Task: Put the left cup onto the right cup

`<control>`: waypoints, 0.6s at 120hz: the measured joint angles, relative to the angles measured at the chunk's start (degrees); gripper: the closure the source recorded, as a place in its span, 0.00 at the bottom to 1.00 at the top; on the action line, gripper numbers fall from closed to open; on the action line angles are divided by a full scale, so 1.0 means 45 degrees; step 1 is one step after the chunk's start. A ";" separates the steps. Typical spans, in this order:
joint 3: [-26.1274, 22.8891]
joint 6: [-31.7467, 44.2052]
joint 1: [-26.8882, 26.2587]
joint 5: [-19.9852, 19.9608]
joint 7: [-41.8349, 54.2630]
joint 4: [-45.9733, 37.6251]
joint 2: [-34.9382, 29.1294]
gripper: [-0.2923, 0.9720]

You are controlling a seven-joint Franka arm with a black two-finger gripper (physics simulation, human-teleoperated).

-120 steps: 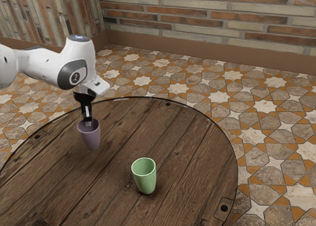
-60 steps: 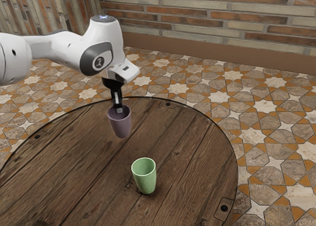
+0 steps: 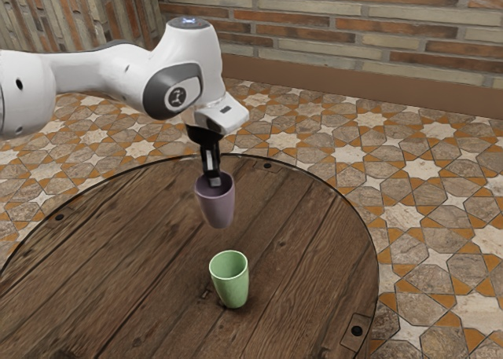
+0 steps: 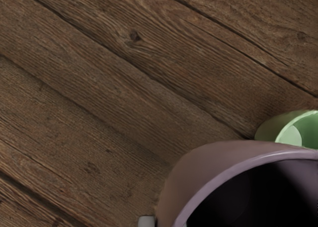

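Purple cup (image 3: 216, 206), smooth and tapered, hung empty, the gripper (image 3: 212, 178) clamped on its rim, at twelve o'clock from the empty green cup (image 3: 229, 279) on the grained wooden table (image 3: 94, 280).

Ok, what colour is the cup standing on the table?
The standing cup is light green; the exterior view shows it best.

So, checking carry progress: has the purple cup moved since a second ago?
Yes. The purple cup, held in the gripper, has travelled toward the exterior view's right, ending much closer to the standing green cup.
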 joint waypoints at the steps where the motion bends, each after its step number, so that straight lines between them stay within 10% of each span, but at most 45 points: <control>1: 0.0000 -0.0013 -0.0025 0.0000 -0.0004 -0.0002 -0.0001 0.85; 72: -0.0022 -0.0941 -0.1467 0.0086 -0.0840 -0.0114 -0.0199 0.85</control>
